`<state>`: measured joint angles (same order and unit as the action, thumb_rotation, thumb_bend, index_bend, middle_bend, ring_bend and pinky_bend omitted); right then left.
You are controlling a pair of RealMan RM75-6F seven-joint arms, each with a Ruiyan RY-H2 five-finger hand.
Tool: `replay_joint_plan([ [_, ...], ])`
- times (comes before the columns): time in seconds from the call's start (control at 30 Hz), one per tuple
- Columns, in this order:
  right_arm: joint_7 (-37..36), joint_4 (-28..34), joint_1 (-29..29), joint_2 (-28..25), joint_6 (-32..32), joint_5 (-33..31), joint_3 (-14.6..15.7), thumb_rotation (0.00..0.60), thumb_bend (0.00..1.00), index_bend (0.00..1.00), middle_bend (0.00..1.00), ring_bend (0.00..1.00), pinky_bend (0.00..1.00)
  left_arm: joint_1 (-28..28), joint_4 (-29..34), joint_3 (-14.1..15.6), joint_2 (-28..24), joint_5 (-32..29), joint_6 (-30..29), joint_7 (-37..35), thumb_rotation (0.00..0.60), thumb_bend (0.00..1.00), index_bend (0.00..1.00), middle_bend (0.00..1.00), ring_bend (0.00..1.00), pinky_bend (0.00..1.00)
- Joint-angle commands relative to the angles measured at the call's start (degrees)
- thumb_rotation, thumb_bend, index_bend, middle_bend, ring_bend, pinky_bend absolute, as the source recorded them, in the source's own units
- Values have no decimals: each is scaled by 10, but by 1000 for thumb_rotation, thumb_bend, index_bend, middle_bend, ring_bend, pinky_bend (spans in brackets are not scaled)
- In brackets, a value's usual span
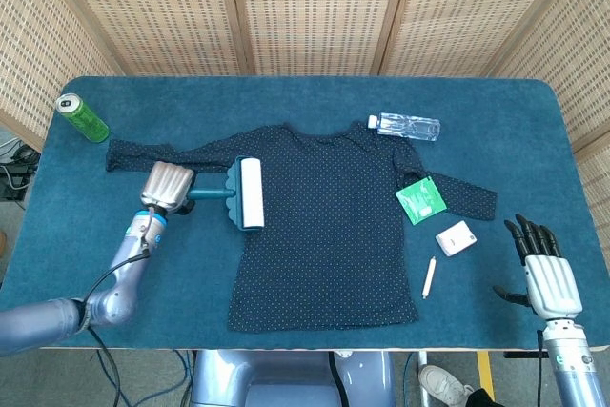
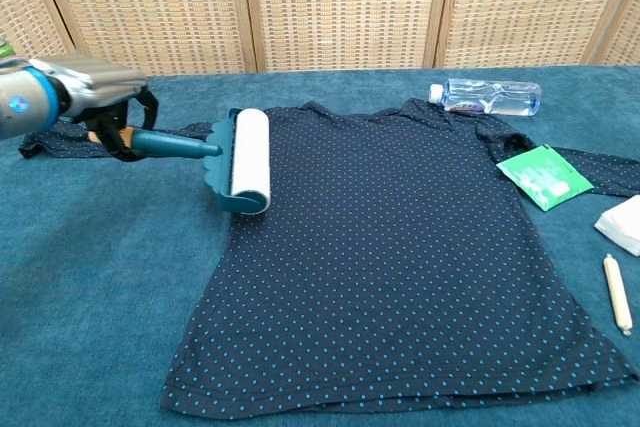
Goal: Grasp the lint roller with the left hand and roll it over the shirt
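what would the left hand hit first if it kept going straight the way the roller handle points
The left hand holds the lint roller with its handle pointing across the shirt. Going on that way, the roller head would cross more shirt; the first thing in that line seems to be the green packet at the far sleeve, though depth is hard to judge.

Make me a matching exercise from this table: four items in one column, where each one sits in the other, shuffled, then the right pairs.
Items:
1. lint roller
2. green can
3. water bottle
4. green packet

Places:
A. far left corner of the table
B. on the shirt's sleeve, right side
C. held by the left robot hand, at the shirt's left edge
D. beside the shirt's collar

Pairs: 1-C, 2-A, 3-D, 4-B
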<state>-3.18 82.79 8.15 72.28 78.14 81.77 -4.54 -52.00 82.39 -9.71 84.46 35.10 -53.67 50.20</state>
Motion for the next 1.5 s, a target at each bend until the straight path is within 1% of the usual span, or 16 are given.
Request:
replay_joint_plan([
  [0.03, 1, -3, 1, 2, -4, -4, -2, 600, 54, 0, 0, 0, 0, -22, -18, -2, 18, -23, 8, 17, 600, 737, 911, 803, 710, 718],
  [0.33, 0, -14, 5, 6, -18, -17, -4, 600, 54, 0, 0, 0, 0, -68, -80, 7, 72, -82, 38, 46, 600, 736, 912, 803, 710, 718],
  [0.5, 0, -17, 7, 8, -24, -18, -3, 600, 54, 0, 0, 0, 0, -89, -107, 9, 98, -101, 45, 56, 600, 736, 911, 806, 713, 720],
  [0.8, -9, -24, 10, 7, -37, -27, -4, 600, 55, 0, 0, 0, 0, -153, -149, -14, 152, -142, 49, 93, 600, 735, 912, 808, 714, 722],
  [0.93, -15, -31, 13, 8, -47, -34, -6, 600, 55, 0, 0, 0, 0, -194, -179, -28, 190, -172, 50, 124, 600, 736, 912, 808, 714, 722],
  [1.1, -19, -37, 15, 10, -55, -37, -6, 600, 54, 0, 0, 0, 0, -226, -216, -36, 232, -200, 49, 150, 600, 735, 912, 808, 714, 722],
  [1.23, -22, -39, 15, 10, -55, -39, -7, 600, 55, 0, 0, 0, 0, -239, -231, -41, 256, -213, 45, 161, 600, 736, 912, 808, 714, 722],
  [1.33, -21, -38, 14, 9, -53, -37, -6, 600, 55, 0, 0, 0, 0, -238, -226, -40, 256, -212, 37, 163, 600, 736, 912, 808, 714, 722],
  [1.5, -17, -35, 13, 9, -49, -35, -4, 600, 55, 0, 0, 0, 0, -219, -195, -29, 233, -204, 25, 155, 600, 735, 912, 808, 714, 722],
])
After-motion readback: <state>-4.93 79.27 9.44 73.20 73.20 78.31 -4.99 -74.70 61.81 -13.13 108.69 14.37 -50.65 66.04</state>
